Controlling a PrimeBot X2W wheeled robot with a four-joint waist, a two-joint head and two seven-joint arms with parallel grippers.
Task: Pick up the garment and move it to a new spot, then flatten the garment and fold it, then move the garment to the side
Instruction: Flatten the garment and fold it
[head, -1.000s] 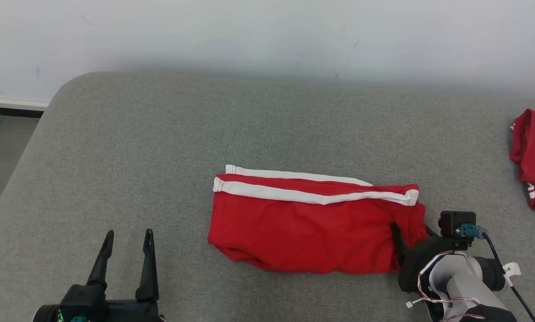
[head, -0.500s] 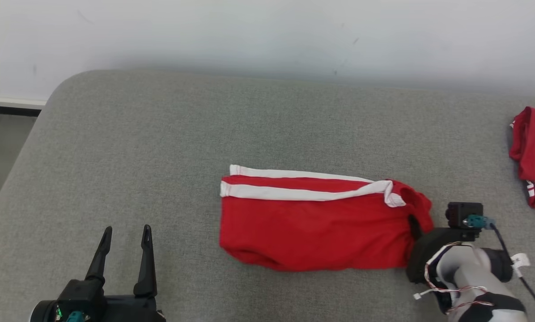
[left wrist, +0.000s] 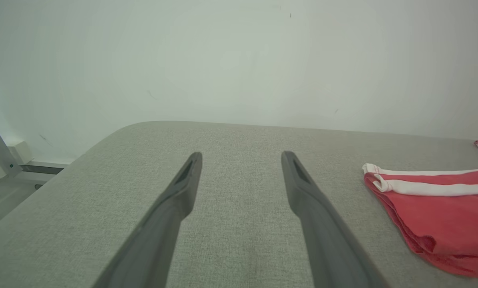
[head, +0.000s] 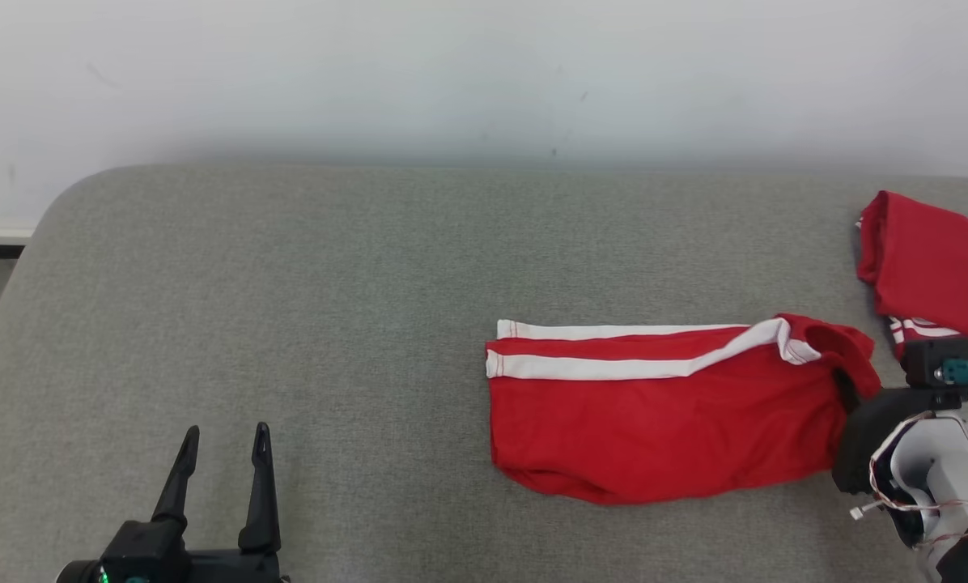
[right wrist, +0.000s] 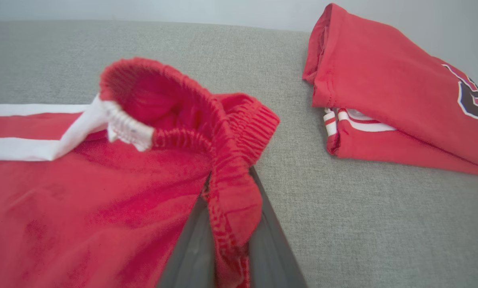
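The right pincer (right wrist: 228, 192) is clenched on the waistband (right wrist: 239, 120) of the shorts (head: 662, 421); dragging could unfold them or bump the other garment (head: 929, 259). The left pincer (head: 226, 437) stays out, released.

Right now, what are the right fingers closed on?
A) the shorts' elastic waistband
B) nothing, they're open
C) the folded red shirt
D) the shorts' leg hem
A: in the right wrist view the ribbed elastic waistband of the red shorts is pinched between the two dark right fingers, while the folded red shirt lies apart on the grey surface.
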